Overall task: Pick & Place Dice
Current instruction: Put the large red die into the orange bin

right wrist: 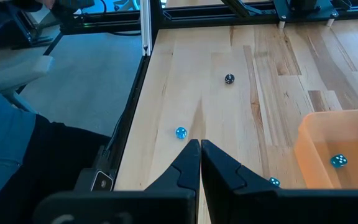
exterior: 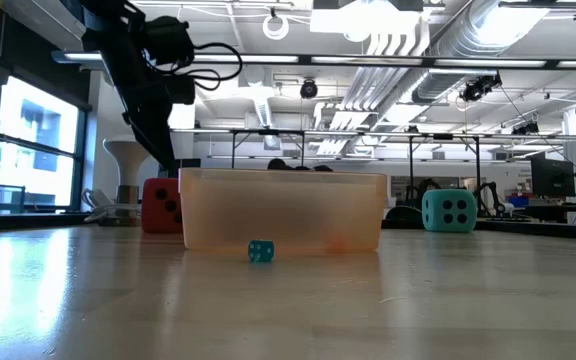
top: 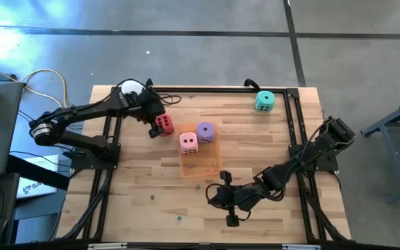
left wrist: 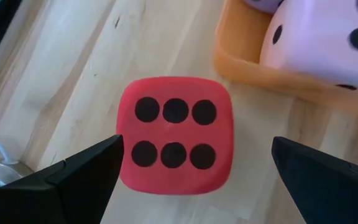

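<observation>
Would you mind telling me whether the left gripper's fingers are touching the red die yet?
Apart. In the left wrist view the left gripper is open, and bare wood shows between the red die and its right-hand finger.

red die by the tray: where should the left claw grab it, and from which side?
Take the red die from straight above, across its two opposite side faces. It sits flat on the table with the six face up, just clear of the orange tray. The left claw is open and already straddles it, one finger on each side, so a straight descent should probably clear the tray wall.
</observation>
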`<state>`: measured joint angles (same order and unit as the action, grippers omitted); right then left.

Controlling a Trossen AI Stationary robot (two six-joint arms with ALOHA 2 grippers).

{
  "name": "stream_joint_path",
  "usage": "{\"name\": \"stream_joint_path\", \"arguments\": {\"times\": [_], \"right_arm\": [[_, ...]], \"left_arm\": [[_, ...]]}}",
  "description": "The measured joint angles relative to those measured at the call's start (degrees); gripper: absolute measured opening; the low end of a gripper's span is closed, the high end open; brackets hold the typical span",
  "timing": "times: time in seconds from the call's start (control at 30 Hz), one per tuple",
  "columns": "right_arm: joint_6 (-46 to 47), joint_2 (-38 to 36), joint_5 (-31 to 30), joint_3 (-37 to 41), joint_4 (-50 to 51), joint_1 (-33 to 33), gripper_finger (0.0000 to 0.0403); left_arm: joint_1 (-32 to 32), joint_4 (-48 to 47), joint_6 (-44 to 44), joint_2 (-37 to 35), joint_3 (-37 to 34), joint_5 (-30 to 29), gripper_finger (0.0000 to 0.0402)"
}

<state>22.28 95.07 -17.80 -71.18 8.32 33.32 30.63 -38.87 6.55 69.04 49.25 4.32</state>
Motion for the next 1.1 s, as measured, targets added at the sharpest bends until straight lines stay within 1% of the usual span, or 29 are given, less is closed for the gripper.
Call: {"name": "stream_joint_path", "arguments": {"times": [0.17, 0.37, 1.1], "right_arm": [[-0.02, 0.00, -0.01, 0.00, 0.02, 0.00, 0.0004], [-0.02, 0.00, -0.02, 0.00, 0.02, 0.00, 0.0004], [-0.02, 0.00, -0.02, 0.00, 0.02, 0.01, 0.0004]], "left_arm": [[0.00, 0.10, 1.22, 1.97, 0.00, -0.15, 0.0399], [0.42, 0.45, 1.16, 2.69, 0.00, -2.76, 0.0399], [0.70, 2.03, 1.44, 2.99, 0.00, -3.11, 0.0399]]}}
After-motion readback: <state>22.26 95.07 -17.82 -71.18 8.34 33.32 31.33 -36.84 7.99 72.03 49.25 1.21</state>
